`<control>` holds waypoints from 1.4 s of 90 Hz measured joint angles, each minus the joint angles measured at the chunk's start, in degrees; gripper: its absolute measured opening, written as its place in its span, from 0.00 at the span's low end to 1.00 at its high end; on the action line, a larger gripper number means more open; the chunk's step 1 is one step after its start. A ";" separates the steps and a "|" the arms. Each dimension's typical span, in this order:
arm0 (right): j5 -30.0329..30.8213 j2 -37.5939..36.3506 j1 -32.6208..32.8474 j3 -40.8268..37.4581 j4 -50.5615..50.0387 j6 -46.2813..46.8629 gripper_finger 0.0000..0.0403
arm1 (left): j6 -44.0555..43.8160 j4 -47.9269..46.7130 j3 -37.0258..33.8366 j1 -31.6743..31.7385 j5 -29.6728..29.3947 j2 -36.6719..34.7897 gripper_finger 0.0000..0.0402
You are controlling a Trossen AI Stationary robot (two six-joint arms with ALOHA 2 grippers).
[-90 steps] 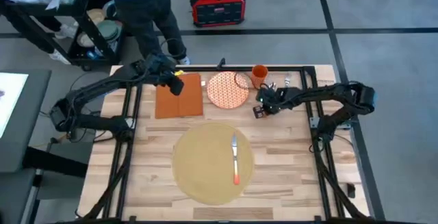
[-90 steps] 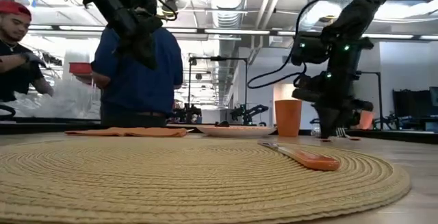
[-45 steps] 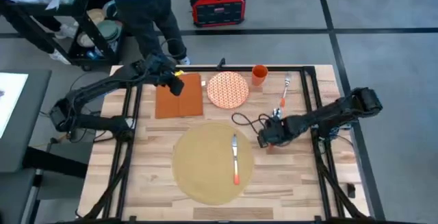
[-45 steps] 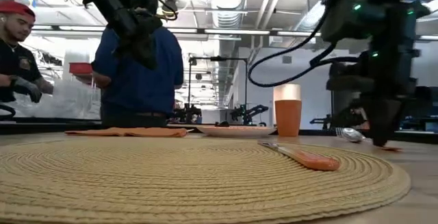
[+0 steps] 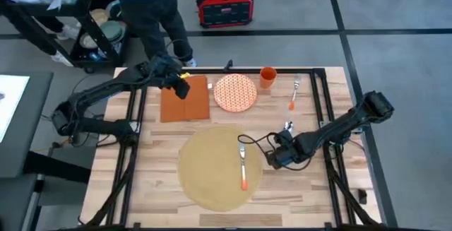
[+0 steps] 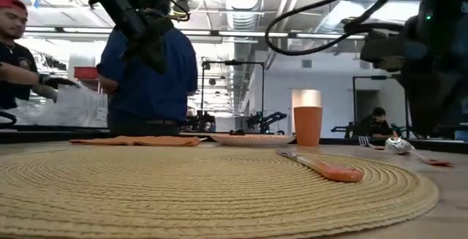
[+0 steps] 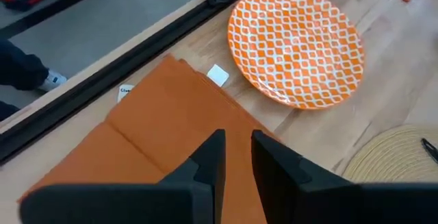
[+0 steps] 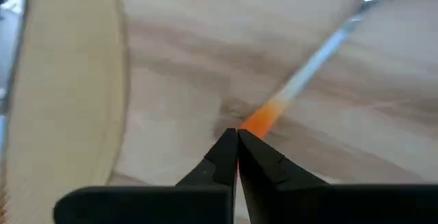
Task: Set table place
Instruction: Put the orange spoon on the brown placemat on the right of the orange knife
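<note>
The place, a large round tan placemat (image 5: 212,167), lies at the table's near middle with an orange-handled knife (image 5: 242,164) on its right part. My right gripper (image 5: 280,153) stands just right of the placemat, shut on nothing, just above a spoon (image 6: 409,150) whose bowl (image 5: 287,127) points to the far side. My left gripper (image 7: 237,157) hovers above the rust-orange napkin (image 5: 185,98) at the far left, fingers a little apart, with nothing between them. An orange-and-white plate (image 5: 235,92) lies beside the napkin. My right gripper is above the spoon's orange handle (image 8: 260,122), with nothing between the tips of its two fingers. The fingers come from above, and the spoon runs away from them toward the table's far side. The spoon lies on the tabletop.
An orange cup (image 5: 267,77) and an orange-handled fork (image 5: 293,95) stand and lie at the far right of the table (image 5: 296,196). Black frame rails (image 5: 316,104) cross the wood. A person in blue (image 6: 146,78) stands behind the far edge, another person (image 6: 18,56) at the left.
My right gripper has gone from beside the plate toward the table's near edge, to the placemat's right rim, and the spoon has travelled with it. The fork has stayed at the far right.
</note>
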 joint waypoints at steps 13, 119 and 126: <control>0.03 -1.00 -0.61 1.17 -11.45 7.16 0.15 | 2.52 -0.01 0.00 0.07 2.90 0.00 0.13; -4.09 -0.15 -19.08 -11.48 6.02 5.12 0.12 | 16.19 -2.77 -0.02 7.48 7.96 0.02 0.13; -4.55 -0.15 -18.56 -11.47 6.32 5.21 0.04 | 16.28 -2.88 -0.02 7.48 7.96 0.02 0.13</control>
